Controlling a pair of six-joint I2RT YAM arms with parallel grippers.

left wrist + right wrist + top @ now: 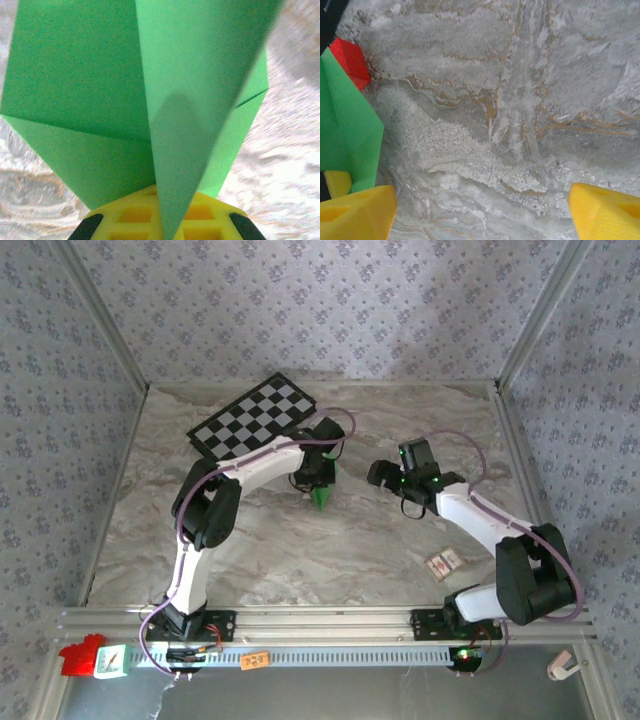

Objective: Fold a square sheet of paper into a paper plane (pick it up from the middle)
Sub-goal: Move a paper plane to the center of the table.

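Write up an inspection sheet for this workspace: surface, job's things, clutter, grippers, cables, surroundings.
Surface: marbled table, flat.
Job's things: folded green paper, pinched in the left gripper.
Clutter: checkerboard at back left; small card near the right arm; red block beside the paper.
Grippers: left shut on the paper; right gripper open, holding nothing.
Cables: purple cables looped along both arms.
Surroundings: patterned walls, aluminium frame.

The left arm (250, 465) reaches forward, elbow raised; the left hand (320, 480) points down, pinched tight on the paper (322, 499). The right arm (480, 516) curves inward toward it; the right hand (480, 212) is spread wide, gripping nothing.
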